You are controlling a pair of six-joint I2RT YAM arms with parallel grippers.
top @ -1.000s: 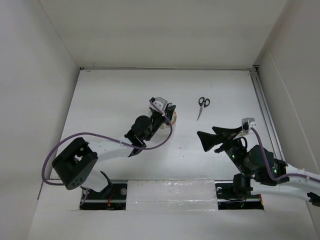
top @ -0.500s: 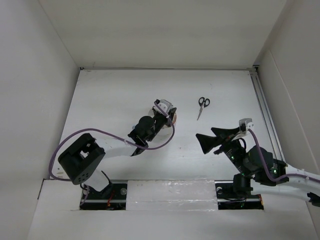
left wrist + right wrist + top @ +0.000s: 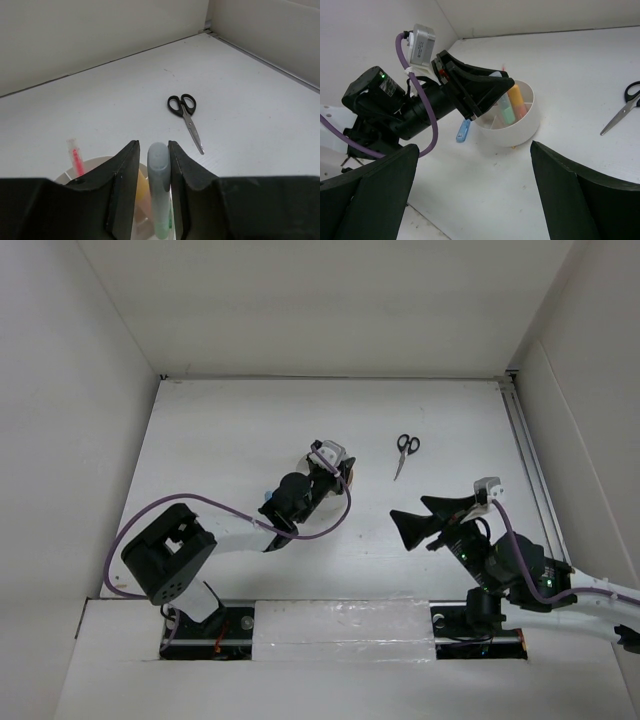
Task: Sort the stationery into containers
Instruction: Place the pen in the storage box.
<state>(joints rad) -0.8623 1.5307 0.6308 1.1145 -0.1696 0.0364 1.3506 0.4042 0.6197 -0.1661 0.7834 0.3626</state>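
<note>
My left gripper [image 3: 159, 155] is opening around a short green marker [image 3: 160, 190] that stands upright in the round white organizer [image 3: 95, 165]. In the right wrist view the marker's lower end [image 3: 506, 111] stands inside the organizer [image 3: 517, 127], next to an orange-yellow marker [image 3: 518, 100]. A pink pen [image 3: 75, 156] stands in it too. A blue marker [image 3: 463, 131] lies on the table beside the organizer. Black-handled scissors [image 3: 404, 454] lie to the far right of it. My right gripper [image 3: 407, 508] is open and empty, well apart from them.
White walls close the table in at the back and on both sides. A rail [image 3: 528, 455] runs along the right edge. A tiny tan speck [image 3: 513, 147] lies at the organizer's base. The left arm's purple cable [image 3: 320, 525] loops beside the organizer.
My left gripper has moved down a little over the organizer with the green marker in it, and its elbow has followed. The right gripper has drifted a little left.
</note>
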